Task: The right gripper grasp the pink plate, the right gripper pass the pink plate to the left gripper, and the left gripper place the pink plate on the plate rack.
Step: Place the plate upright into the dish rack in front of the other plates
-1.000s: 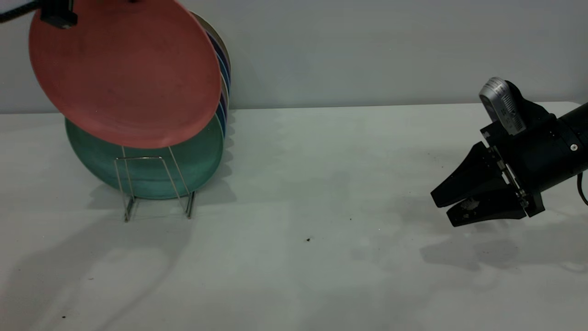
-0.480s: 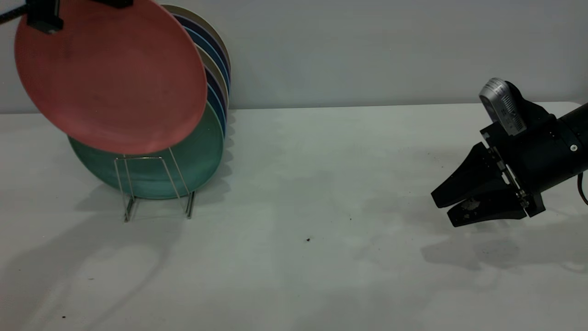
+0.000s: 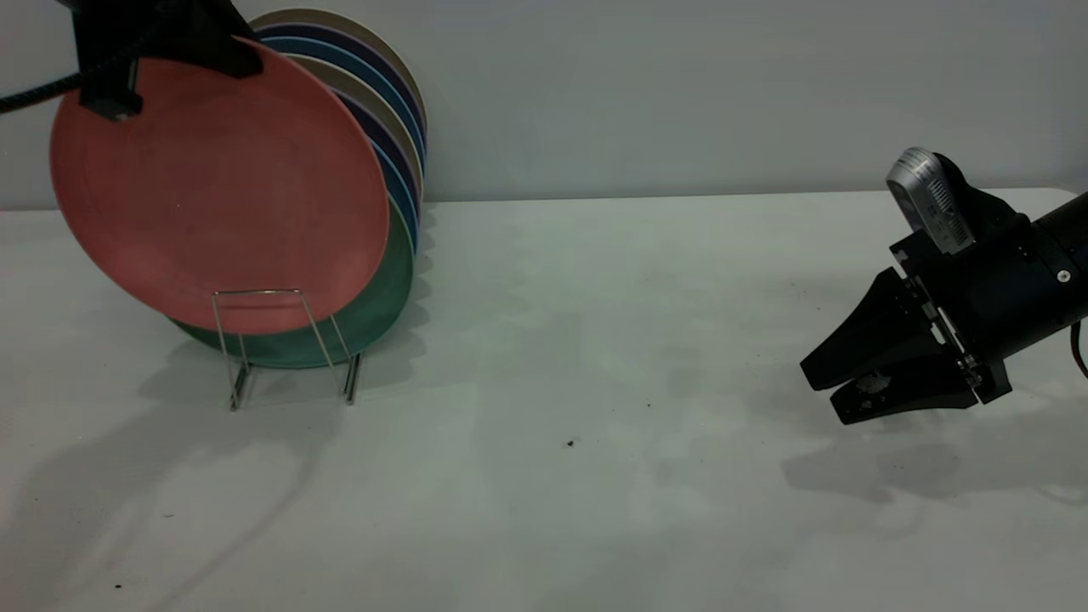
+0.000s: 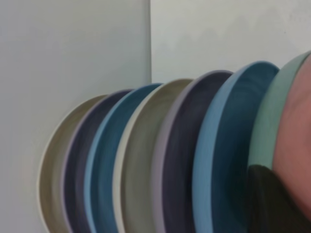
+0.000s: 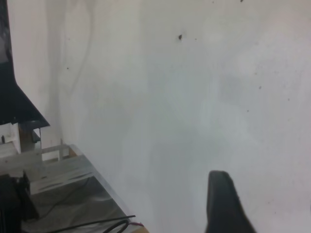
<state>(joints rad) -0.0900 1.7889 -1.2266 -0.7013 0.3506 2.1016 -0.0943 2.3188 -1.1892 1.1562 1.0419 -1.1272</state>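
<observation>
exterior view: the left gripper [image 3: 157, 38], a dark blocky shape at the 11 o'clock corner, clamps the upper rim of the pink plate [image 3: 217, 183]. the plate hangs below the gripper, tilted, its face toward the camera. its lower edge sits behind the front loop of the plate rack [image 3: 285, 348] and overlaps the teal-green plate [image 3: 382, 297] standing in the rack. behind these a row of upright plates [image 3: 382, 110], in blue, purple and beige, fans toward 1 o'clock. the rack stands on the white table [image 3: 595, 382]. the right gripper [image 3: 820, 387] hovers low over the table at 3 o'clock, well apart from the plate, its two pointed fingers slightly parted and holding nothing.

left wrist view: the pink plate [image 4: 296, 145] fills the 3 o'clock edge, with one dark finger of the left gripper [image 4: 274, 204] lying against it at 5 o'clock. just beside it come the teal-green plate [image 4: 267, 131], then the row of upright plates [image 4: 160, 160] receding toward 9 o'clock.

right wrist view: mostly bare white table [image 5: 184, 107] lies ahead of the right gripper; one finger [image 5: 223, 206] shows at 6 o'clock.
</observation>
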